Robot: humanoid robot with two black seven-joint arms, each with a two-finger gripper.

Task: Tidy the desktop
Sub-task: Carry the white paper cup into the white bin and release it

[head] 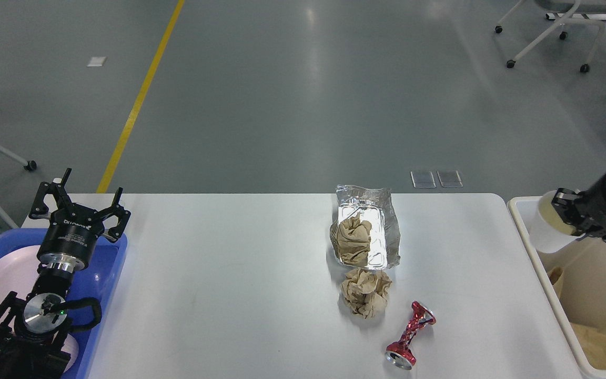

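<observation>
The desk, wide & white w/ rounded corners, is filling the middle of the view, w/ a blue tray at its left end & a cream bin at its right end. The right claw is clenching a white paper cup by the rim, holding it tilted over the bin's far-left corner, off the desk. The left claw is hovering over the tray's far edge, fingers spread, grasping nothing. Sitting on the desk right of centre: a foil container w/ a crumpled brown paper in it, a second paper ball just near of it, & a crushed red can lying nearer & to the right. A white plate is lying in the tray.
</observation>
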